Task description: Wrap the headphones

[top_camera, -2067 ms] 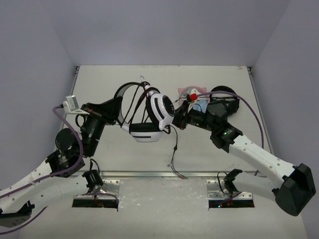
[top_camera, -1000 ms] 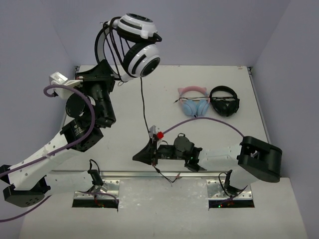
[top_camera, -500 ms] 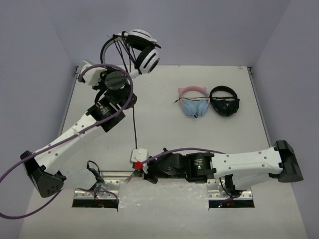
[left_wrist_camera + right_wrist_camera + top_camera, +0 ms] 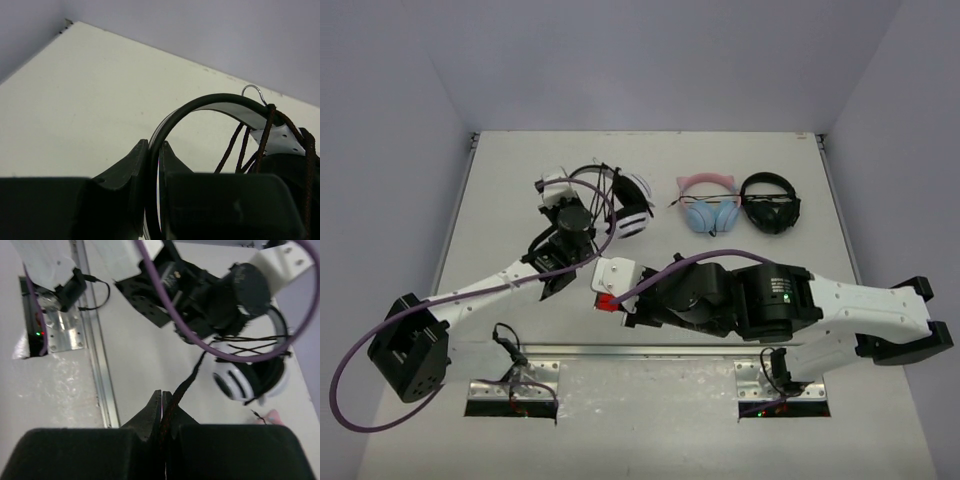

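The white headphones hang well above the table left of centre, several turns of the black cable crossing the headband. My left gripper is shut on the headband; in the left wrist view the gripper pinches the black-and-white band, with cable strands to the right. My right gripper, mostly hidden under its wrist camera, sits close in front of the headphones. In the right wrist view this gripper is shut on the cable, which runs up to the white ear cup.
Pink-and-blue cat-ear headphones and all-black headphones lie at the back right of the table. A metal rail runs along the front edge. The left arm's forearm crosses the front left of the table.
The left gripper has brought the headphones down from high at the back to lower above the table. The right gripper has moved from the front rail back toward them, still holding the cable.
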